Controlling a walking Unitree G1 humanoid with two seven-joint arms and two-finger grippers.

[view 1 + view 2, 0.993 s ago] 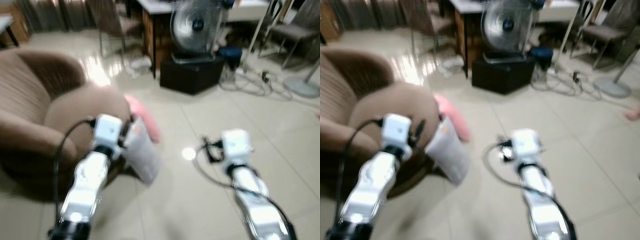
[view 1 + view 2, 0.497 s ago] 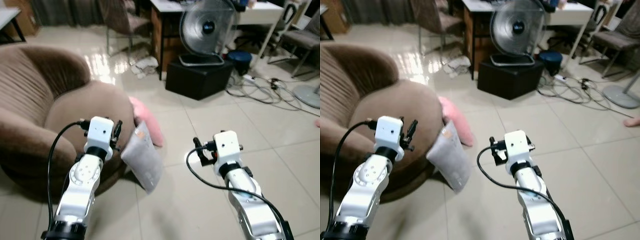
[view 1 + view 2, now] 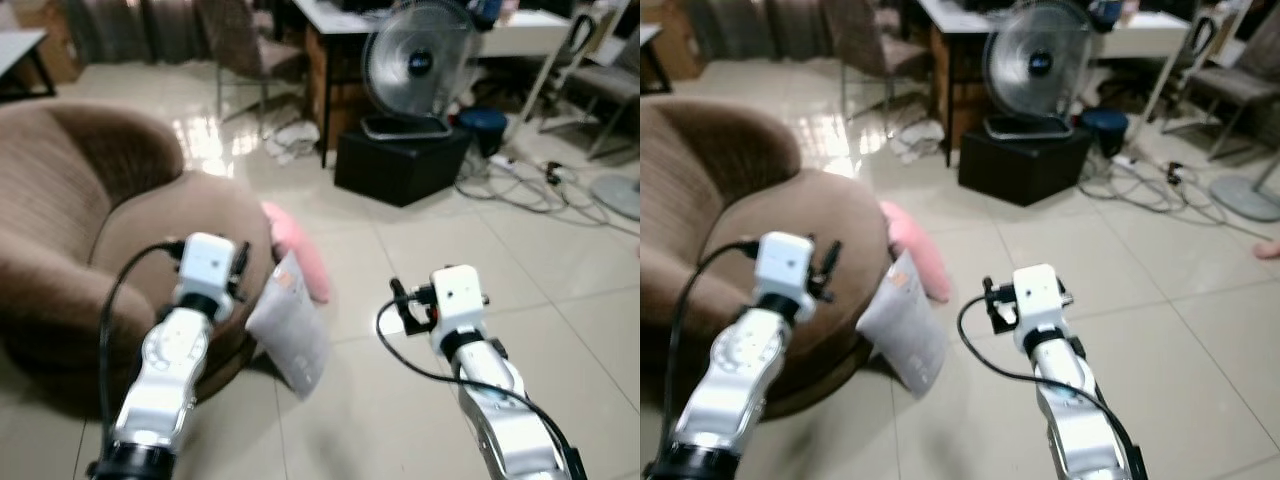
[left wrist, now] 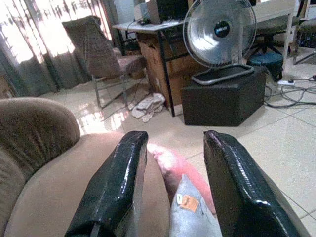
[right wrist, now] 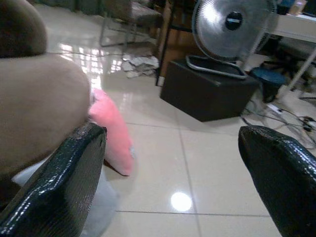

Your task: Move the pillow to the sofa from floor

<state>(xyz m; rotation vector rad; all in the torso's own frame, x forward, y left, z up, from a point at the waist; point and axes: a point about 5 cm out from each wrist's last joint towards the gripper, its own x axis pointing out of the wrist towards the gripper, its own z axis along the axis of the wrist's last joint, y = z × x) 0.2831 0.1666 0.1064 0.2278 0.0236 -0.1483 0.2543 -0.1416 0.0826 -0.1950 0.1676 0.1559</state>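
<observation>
We note a grey pillow leaning on the floor against the brown sofa, a pink pillow just behind it. The grey one carries a small orange tag; its writing is too small to read. Left pincer is held over the sofa's edge, fingers apart, gripping nothing. Right pincer is spread wide above the tiles. A fan stands on a black box; its hub badge is illegible.

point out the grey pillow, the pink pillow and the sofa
grey pillow (image 3: 292,325), left eye view, middle of its face
pink pillow (image 3: 300,250), left eye view, its upper side
sofa (image 3: 60,215), left eye view, bare seat and armrest
</observation>
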